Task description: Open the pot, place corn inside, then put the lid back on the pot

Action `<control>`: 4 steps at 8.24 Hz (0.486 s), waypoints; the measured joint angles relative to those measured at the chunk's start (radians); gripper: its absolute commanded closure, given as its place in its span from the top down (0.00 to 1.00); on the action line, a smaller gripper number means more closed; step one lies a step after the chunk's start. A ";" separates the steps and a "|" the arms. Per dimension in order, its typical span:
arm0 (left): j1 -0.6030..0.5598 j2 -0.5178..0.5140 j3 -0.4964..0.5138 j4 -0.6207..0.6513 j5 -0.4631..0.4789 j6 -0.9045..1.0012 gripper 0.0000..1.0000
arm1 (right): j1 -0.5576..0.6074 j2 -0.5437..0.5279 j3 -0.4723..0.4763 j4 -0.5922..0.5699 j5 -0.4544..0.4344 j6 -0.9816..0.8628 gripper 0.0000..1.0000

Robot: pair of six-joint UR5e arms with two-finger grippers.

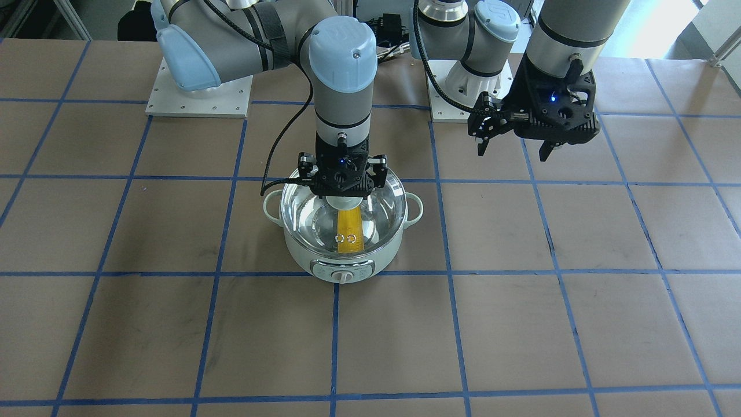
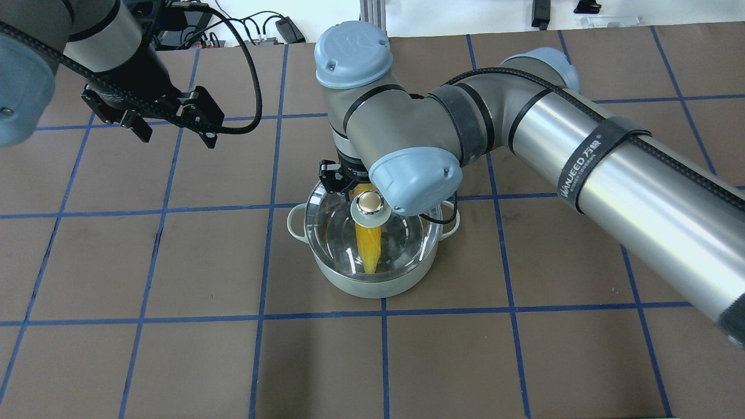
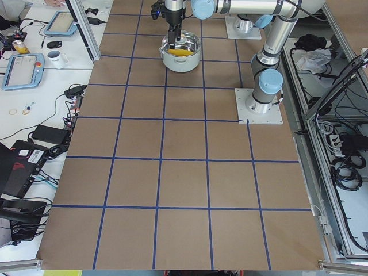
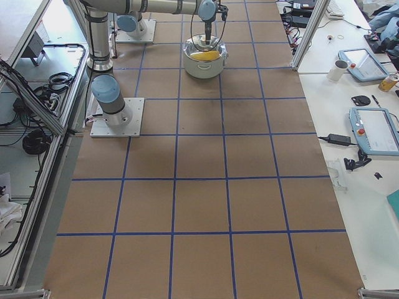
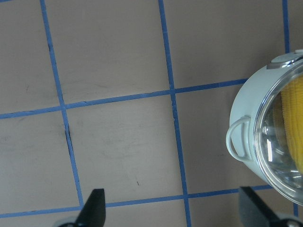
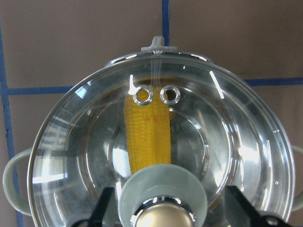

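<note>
Lid knob (image 6: 161, 208): pale green base with a gold-coloured cap, filling the lower edge of the right wrist view.

Item 1, the lid (image 1: 382, 214): clear glass dome with a metal rim and two small vent rings (image 6: 143, 96). It is seated on the pot's rim, level.

Item 2, the pot (image 1: 324, 260): round and pale mint green, with a shiny steel interior. It has two loop side handles (image 1: 272, 205) and a front control panel with a knob (image 1: 344, 277) facing away from the robot. It stands on the brown table (image 1: 521, 324), on a blue tape line.

Item 3, the corn (image 6: 147, 137): a bright yellow ear with bumpy kernels. It lies inside the pot under the glass, its blunt end toward the control panel side and near the vent rings. Its other end shows past the lid knob.

Item 4, right gripper (image 1: 343, 188): pointing straight down over the lid's centre. Its fingers (image 6: 102, 208) are spread to either side of the lid knob, with a visible gap on at least one side, so it is not clamped on anything.

Item 5, left gripper (image 1: 514, 152): raised above bare table, well apart from the pot on the robot's left. Its fingers (image 5: 94, 203) are spread wide with nothing between them.
</note>
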 measured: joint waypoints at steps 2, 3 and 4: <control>0.001 0.007 0.002 -0.002 -0.004 0.001 1.00 | -0.076 -0.039 -0.022 0.025 -0.009 -0.108 0.96; 0.001 0.011 0.005 -0.002 -0.015 0.002 1.00 | -0.139 -0.085 -0.031 0.075 -0.009 -0.190 0.96; 0.001 0.013 0.007 -0.002 -0.040 0.003 1.00 | -0.197 -0.142 -0.036 0.143 -0.013 -0.264 0.96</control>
